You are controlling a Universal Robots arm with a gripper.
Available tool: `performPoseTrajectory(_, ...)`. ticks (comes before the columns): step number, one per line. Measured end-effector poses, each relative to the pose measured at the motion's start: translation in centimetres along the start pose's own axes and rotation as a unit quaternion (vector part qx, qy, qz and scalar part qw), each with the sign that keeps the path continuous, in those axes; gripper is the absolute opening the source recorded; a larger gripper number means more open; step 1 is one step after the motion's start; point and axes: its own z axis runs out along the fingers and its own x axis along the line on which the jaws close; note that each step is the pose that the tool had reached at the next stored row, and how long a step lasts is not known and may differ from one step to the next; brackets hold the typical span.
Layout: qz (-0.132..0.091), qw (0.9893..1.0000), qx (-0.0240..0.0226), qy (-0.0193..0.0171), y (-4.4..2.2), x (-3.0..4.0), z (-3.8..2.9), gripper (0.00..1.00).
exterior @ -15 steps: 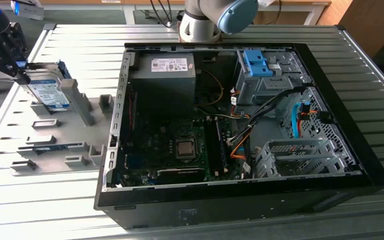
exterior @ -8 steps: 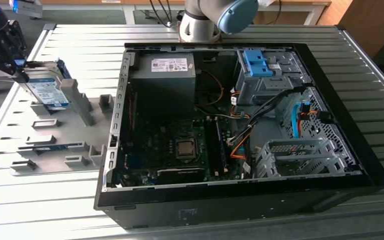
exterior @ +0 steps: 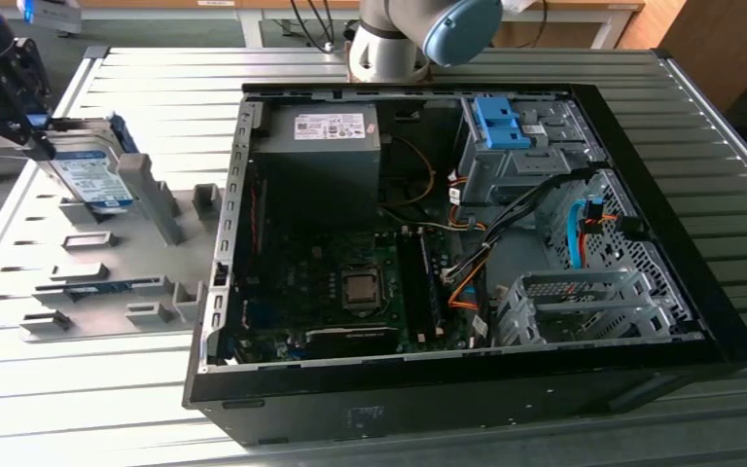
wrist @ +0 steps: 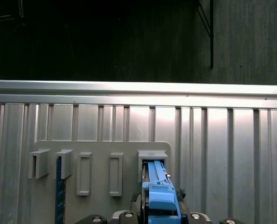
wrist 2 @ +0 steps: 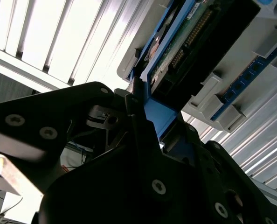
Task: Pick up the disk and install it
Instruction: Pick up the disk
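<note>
You've got the slatted metal counter (exterior: 478,68) with the open computer case (exterior: 347,418) in the middle. The grey holder plate (exterior: 166,258) sits just beside the case, toward the counter's edge on the exterior view's left. The disk (exterior: 92,175) stands on edge in a slot at the far end of that plate, tilted a bit and apart from the case.

The pincer (wrist 2: 157,116) looks pressed together on the disk's blue bracket edge in the second wrist view, so it's pinching plastic, not the metal body.

What I'd worry about:
- With that tilt, the disk could bind against the slot walls if it comes out crooked.
- A grip on the bracket alone might let the drive twist or slip.
- The case rim and the loose cables inside look easy to snag.

The disk itself is a flat silver drive with a white-and-blue label. It has bright blue edging, and a green circuit board (wrist 2: 176,51) shows on its underside.
</note>
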Motion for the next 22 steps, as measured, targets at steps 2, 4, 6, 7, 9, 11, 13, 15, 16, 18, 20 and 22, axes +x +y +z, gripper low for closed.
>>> performPoseTrajectory(2,0.0,1.0,-0.0001,0.0,0.0,0.0,-0.11,0.37)
performPoseTrajectory(4,0.0,1.0,0.0,0.0,0.0,-0.01,-0.22,0.37)
performPoseTrajectory(6,0.0,1.0,0.0,0.0,0.01,-0.01,-0.35,0.37)
performPoseTrajectory(7,0.0,1.0,0.0001,0.0,0.01,-0.01,-0.39,0.37)
performPoseTrajectory(9,0.0,1.0,0.0001,-0.0001,0.0,-0.01,-0.48,0.37)
performPoseTrajectory(11,0.0,1.0,0.0002,-0.0001,0.0,-0.01,-0.49,0.37)
performPoseTrajectory(13,0.0,1.0,0.0,0.0,0.01,-0.02,-0.73,0.37)
performPoseTrajectory(15,0.0,1.0,0.0001,-0.0001,0.01,-0.02,-0.76,0.37)
performPoseTrajectory(16,0.0,1.0,0.0,0.0,0.01,-0.02,-0.78,0.37)
performPoseTrajectory(18,0.0,1.0,0.0,0.0,0.01,-0.02,-0.82,0.37)
performPoseTrajectory(20,0.0,1.0,0.0,0.0,0.01,-0.02,-0.93,0.37)
performPoseTrajectory(22,0.0,1.0,0.0,0.0,0.01,-0.02,-1.02,0.37)
